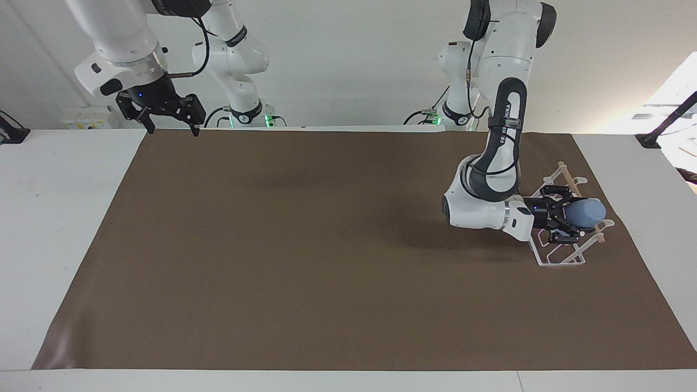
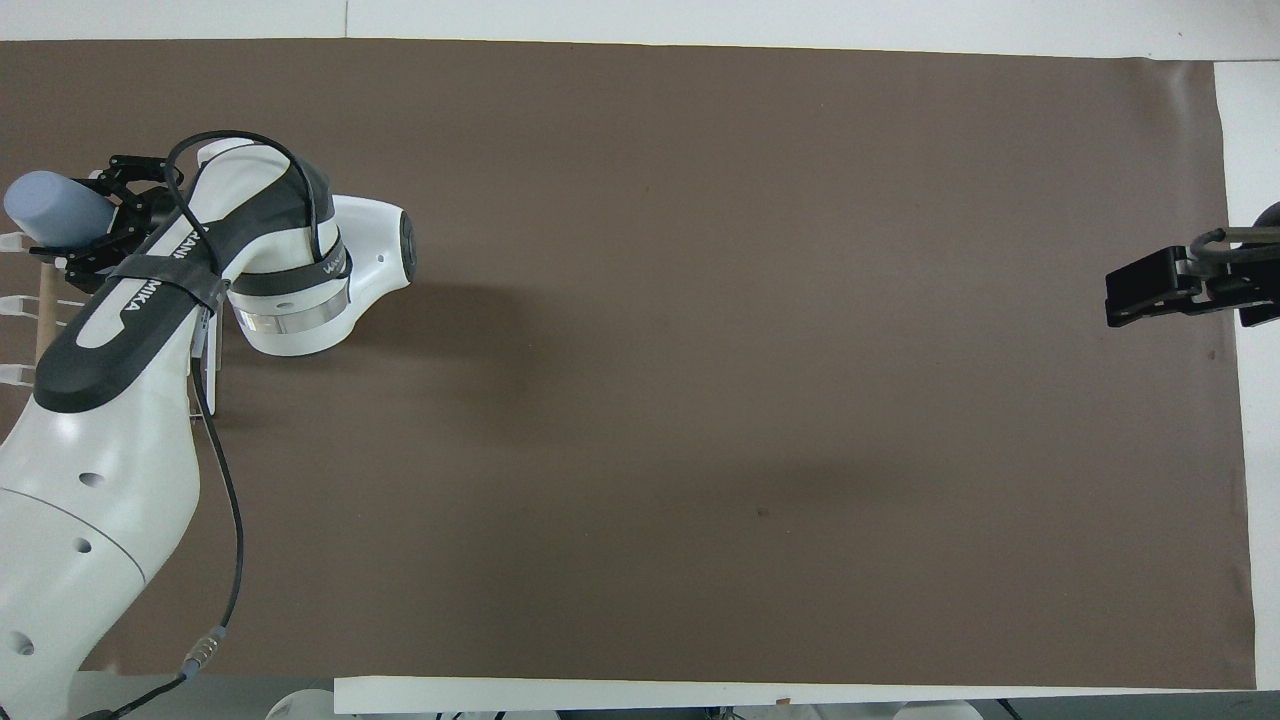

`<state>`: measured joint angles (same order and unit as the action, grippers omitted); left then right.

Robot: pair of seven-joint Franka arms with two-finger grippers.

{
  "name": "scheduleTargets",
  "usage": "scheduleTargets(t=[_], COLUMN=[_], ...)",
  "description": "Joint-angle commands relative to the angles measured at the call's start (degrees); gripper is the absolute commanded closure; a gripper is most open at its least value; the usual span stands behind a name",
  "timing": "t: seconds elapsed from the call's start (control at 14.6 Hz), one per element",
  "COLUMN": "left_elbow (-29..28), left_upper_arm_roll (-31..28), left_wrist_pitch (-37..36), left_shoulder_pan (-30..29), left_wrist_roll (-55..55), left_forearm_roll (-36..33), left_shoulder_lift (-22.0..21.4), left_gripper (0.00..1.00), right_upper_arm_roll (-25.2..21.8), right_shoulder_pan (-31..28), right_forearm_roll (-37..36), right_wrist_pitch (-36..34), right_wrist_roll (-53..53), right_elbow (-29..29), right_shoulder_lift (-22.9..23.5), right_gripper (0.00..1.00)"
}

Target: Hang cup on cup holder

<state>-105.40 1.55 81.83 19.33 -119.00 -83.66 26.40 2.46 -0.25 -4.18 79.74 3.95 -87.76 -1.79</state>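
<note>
The light blue cup (image 1: 590, 213) lies on its side in my left gripper (image 1: 567, 218), base pointing toward the left arm's end of the table. The gripper is shut on the cup's mouth end and holds it over the prongs of the white wire cup holder (image 1: 561, 261), right at the wooden rod. In the overhead view the cup (image 2: 48, 206) sticks out past the left gripper (image 2: 98, 215), with the cup holder's rod (image 2: 44, 305) beside the arm. Whether a prong is inside the cup is hidden. My right gripper (image 1: 171, 129) is open and empty, raised over the mat's edge at the right arm's end.
A brown mat (image 1: 326, 245) covers most of the white table (image 1: 54, 218). The right gripper (image 2: 1146, 288) shows in the overhead view near the mat's edge at the right arm's end. The left arm's wrist (image 1: 474, 209) hangs low over the mat beside the cup holder.
</note>
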Motion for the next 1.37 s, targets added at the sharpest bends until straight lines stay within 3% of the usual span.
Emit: scheduleTargets(t=[0.0, 0.27, 0.68, 0.89, 1.3], left_elbow=[-1.3, 0.6, 9.4, 9.3, 9.6], left_upper_arm_roll=[0.4, 0.5, 0.4, 0.7, 0.1], left_wrist_pitch=[2.2, 2.2, 0.9, 1.9, 8.7], left_shoulder_pan=[-1.9, -1.3, -1.0, -1.4, -7.0], left_wrist_roll=[-0.6, -0.4, 6.9, 14.7, 36.4], left_forearm_roll=[0.7, 2.3, 11.2, 13.4, 33.5], left_shoulder_lift=[-1.5, -1.5, -2.1, -8.3, -17.7], left_gripper=[0.0, 0.0, 0.0, 0.0, 0.01], right_upper_arm_roll=[0.2, 0.2, 0.2, 0.2, 0.2], right_shoulder_pan=[-1.0, -0.5, -0.5, -0.6, -0.5], right_forearm_roll=[0.7, 0.7, 0.7, 0.7, 0.7], right_wrist_pitch=[-0.1, -0.1, -0.1, -0.2, -0.1], right_wrist_roll=[-1.0, -1.1, -1.0, -1.0, -1.0], right_elbow=[-1.4, -1.4, -1.4, -1.4, -1.4], right_shoulder_lift=[-1.2, -1.2, -1.2, -1.2, -1.2], right_gripper=[0.01, 0.0, 0.0, 0.01, 0.01])
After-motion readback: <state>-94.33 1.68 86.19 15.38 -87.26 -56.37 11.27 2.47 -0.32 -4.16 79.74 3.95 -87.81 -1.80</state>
